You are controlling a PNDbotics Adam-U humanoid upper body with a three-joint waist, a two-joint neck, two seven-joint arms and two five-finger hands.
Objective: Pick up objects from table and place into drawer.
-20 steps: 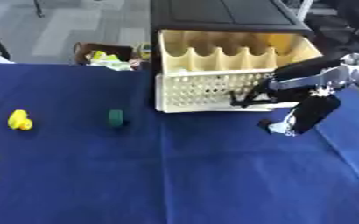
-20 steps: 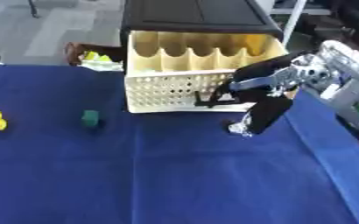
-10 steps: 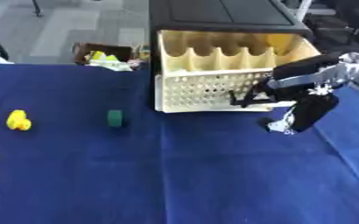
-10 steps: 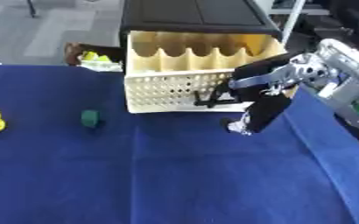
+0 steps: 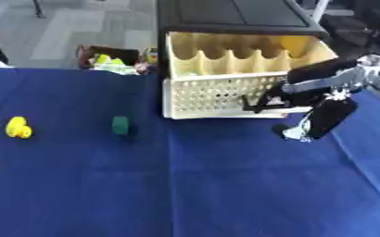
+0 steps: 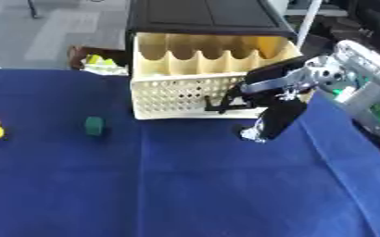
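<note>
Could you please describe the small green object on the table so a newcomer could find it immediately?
Start at the cream perforated plastic drawer on the dark blue tablecloth. To its left lies a small dark green block; the yellow toy farther left is its only neighbour.

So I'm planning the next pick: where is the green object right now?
The green object sits on the blue table left of centre, between the yellow object further left and the cream drawer to its right, touching neither.
</note>
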